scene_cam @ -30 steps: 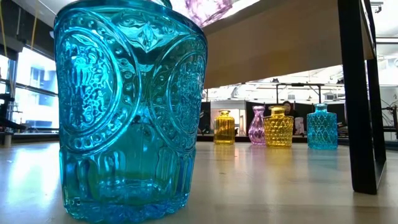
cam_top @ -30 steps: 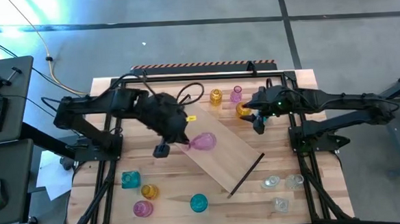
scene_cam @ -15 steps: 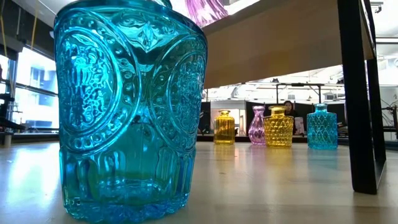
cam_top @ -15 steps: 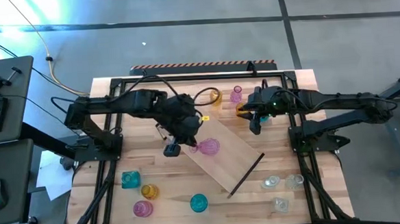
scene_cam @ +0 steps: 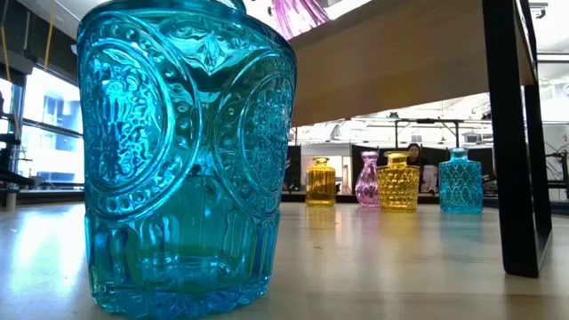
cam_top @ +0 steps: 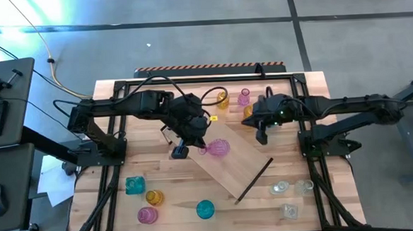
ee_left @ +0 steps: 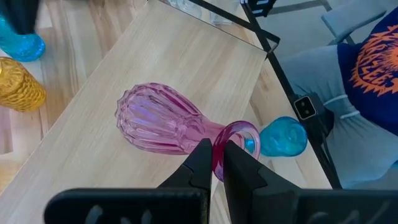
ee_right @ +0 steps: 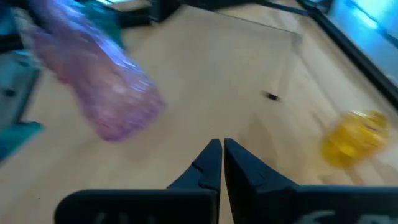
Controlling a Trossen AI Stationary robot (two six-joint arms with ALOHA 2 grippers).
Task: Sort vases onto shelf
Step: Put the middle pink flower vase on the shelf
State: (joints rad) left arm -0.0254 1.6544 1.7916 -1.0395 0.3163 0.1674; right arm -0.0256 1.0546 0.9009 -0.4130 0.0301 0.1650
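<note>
A pink vase (cam_top: 218,148) lies on its side over the light-wood shelf (cam_top: 248,157), which runs slantwise across the table's middle. My left gripper (cam_top: 195,151) is shut on it; whether its body (ee_left: 158,118) touches the board I cannot tell. My right gripper (cam_top: 262,135) hangs shut and empty by the shelf's far right edge, near a yellow vase (cam_top: 250,113). Another yellow vase (cam_top: 223,99) and a pink vase (cam_top: 244,96) stand at the far edge. A teal vase (scene_cam: 182,160) fills the low view, standing on its base. My left gripper pinches the rim of the pink vase's mouth (ee_left: 219,149) between its two fingers; one finger (ee_left: 241,163) stands in front of the opening, the other outside the neck. The fingers slant down from the table's left. The vase points away from them, on its side.
Teal (cam_top: 134,184), yellow (cam_top: 154,197), pink (cam_top: 147,215) and teal (cam_top: 205,209) vases stand near the front left. Clear vases (cam_top: 279,189) cluster at the front right. The shelf's dark end piece (scene_cam: 514,133) stands on the table. A person (ee_left: 367,62) shows beyond the table.
My left gripper has carried the pink vase a little toward the table's right, farther over the shelf, the vase staying on its side. My right gripper has edged toward the shelf.
</note>
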